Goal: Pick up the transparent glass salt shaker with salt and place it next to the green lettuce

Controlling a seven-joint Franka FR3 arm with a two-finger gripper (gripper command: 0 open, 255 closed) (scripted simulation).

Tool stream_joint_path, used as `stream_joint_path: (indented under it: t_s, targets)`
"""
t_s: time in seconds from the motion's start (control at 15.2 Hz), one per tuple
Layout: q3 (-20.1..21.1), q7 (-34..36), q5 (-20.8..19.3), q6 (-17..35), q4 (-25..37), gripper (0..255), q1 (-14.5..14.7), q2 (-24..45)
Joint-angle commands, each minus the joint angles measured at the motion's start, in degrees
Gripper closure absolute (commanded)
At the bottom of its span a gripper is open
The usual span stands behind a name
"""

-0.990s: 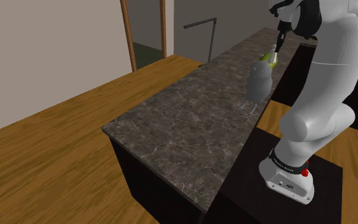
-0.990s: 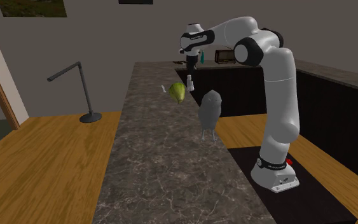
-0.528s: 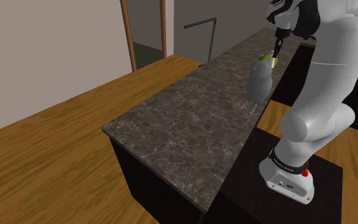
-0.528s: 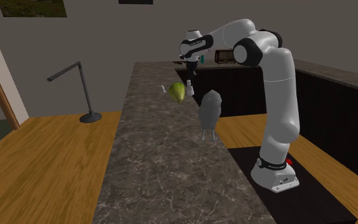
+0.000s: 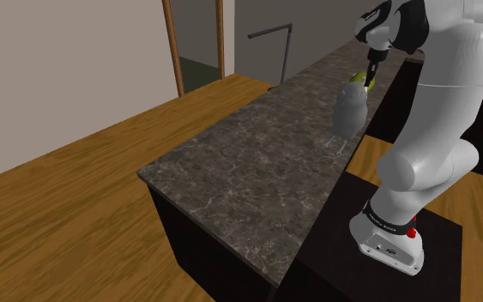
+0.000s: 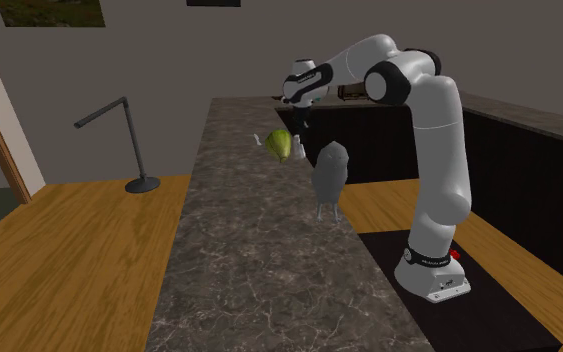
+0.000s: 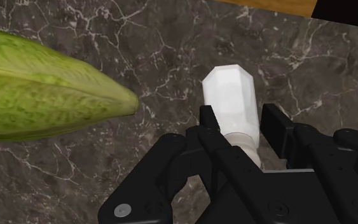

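Shoulder view: your black claw [image 5: 373, 64] has come down, toward the dark stone bench [image 5: 248, 172], above the green leafy lettuce [image 5: 360, 79].

Second exterior view: the small white salt shaker [image 6: 298, 151] stands on the bench just beside the lettuce.

Wrist view: the fingers stand a little apart on each side of the shaker and do not squeeze it. You seem to have let go, so the job looks done.

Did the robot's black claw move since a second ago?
Yes. In the second exterior view the gripper has come down, ending lower, near the lettuce, which lies where it was on the counter.
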Motion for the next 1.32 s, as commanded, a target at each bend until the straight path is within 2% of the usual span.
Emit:
stream_joint_path:
  t_s: [0.0,0.79,1.25]
  targets:
    - [0.2,-0.2,0.4,1.4,-0.8,255,-0.1,0.6]
    - [1.5,-1.4,3.1,9.6,-5.9,255,-1.0,4.3]
    - [1.5,-1.4,3.1,9.6,-5.9,255,-1.0,4.3]
